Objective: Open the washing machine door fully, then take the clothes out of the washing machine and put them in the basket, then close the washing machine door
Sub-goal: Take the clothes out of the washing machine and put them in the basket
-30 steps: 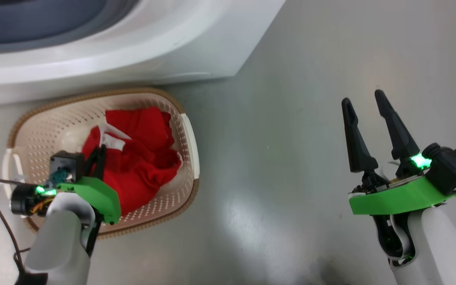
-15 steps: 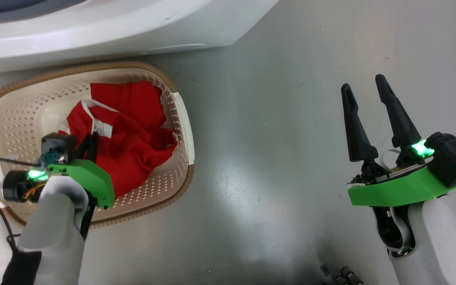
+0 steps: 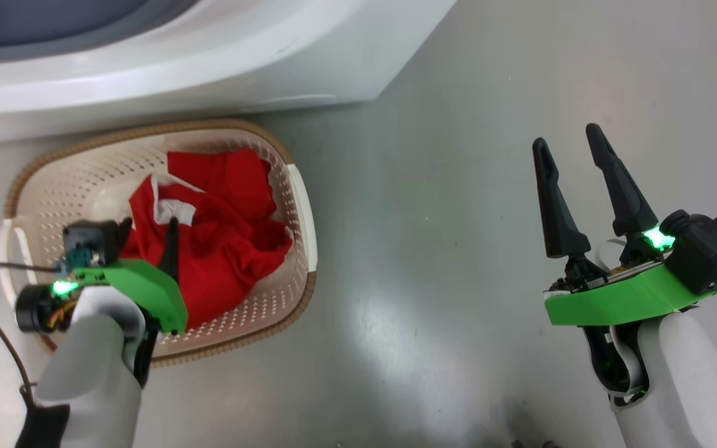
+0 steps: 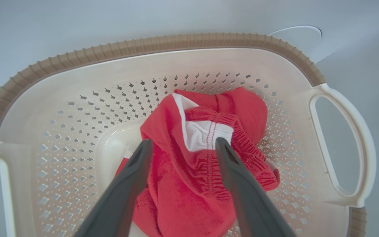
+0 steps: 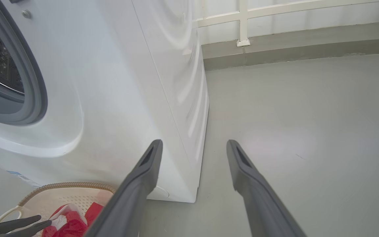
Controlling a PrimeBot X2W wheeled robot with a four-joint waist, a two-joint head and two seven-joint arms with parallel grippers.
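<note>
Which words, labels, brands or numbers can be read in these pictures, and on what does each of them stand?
No text can be read in any view.
Blue sticker, low on the front of the washing machine: too small and blurred to read.
White patch in the red clothes lying in the basket: no print visible.

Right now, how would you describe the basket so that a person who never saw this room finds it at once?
Look for the big white washing machine; on the grey floor just before its front stands the basket. It is cream-white perforated plastic with a brown ribbed rim and side handles, and it alone holds red clothes with white parts.
</note>
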